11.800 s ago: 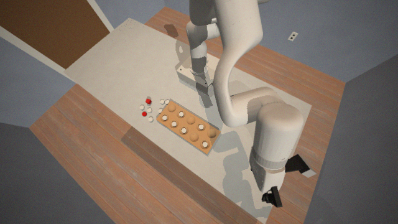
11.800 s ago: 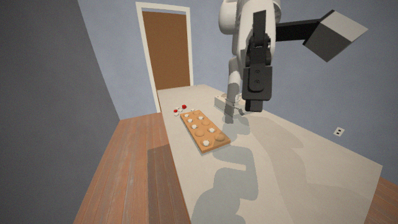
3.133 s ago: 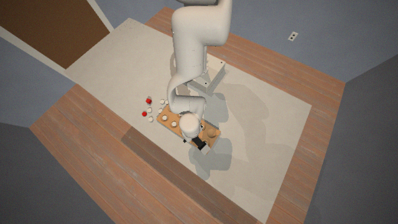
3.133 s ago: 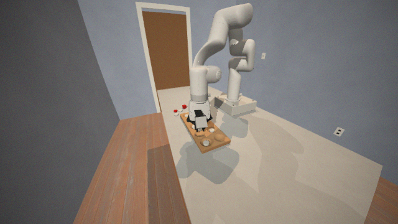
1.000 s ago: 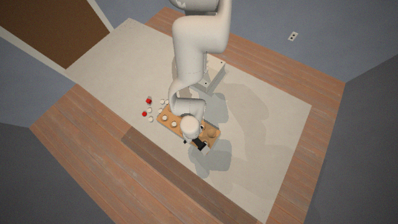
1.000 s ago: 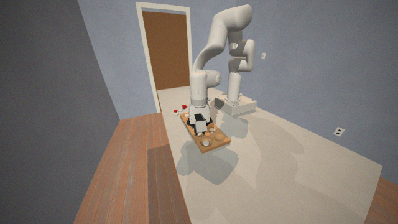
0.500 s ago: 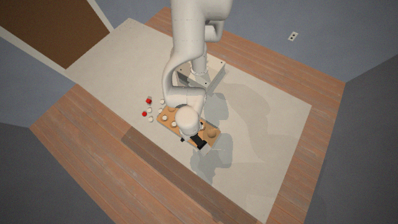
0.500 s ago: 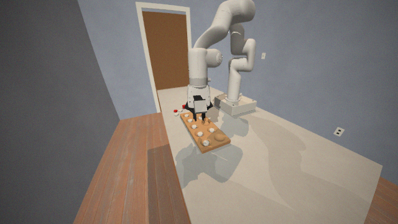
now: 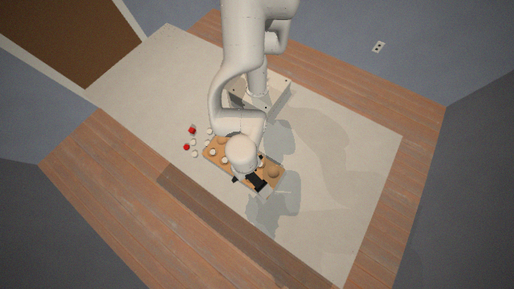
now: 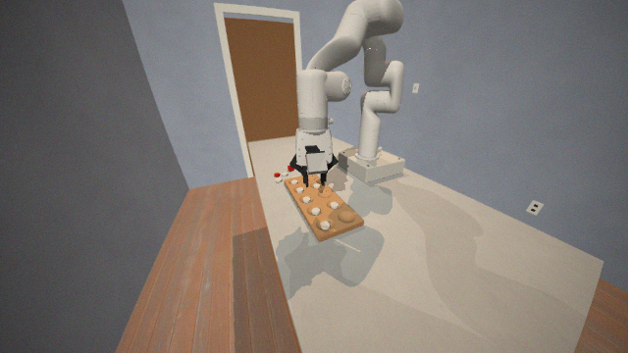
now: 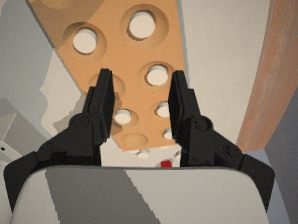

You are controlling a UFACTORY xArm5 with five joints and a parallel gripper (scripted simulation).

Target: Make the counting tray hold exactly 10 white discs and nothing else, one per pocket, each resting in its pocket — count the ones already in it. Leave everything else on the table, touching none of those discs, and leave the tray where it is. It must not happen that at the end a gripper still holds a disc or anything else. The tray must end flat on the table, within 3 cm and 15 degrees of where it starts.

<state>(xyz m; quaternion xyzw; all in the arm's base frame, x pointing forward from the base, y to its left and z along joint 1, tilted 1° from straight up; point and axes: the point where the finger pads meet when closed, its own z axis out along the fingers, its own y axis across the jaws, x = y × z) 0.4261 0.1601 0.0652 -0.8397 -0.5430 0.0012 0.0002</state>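
The orange-brown counting tray lies flat on the table and also shows in the exterior view [image 10: 324,208] and the wrist view [image 11: 120,50]. Several white discs sit in its pockets, for example one in the wrist view [image 11: 141,24]. One end pocket [image 10: 347,216] is empty. My gripper [image 11: 141,84] hangs just above the tray's middle, fingers pointing down [image 10: 314,182]. The fingers stand apart with nothing between them. The left finger partly covers a pocket that looks empty. In the top view the arm hides much of the tray.
Several loose white discs [image 9: 194,147] lie on the table just beyond the tray's far end. A red cube [image 9: 192,130] and a red disc [image 9: 186,147] lie beside them. The arm's base [image 10: 373,167] stands behind the tray.
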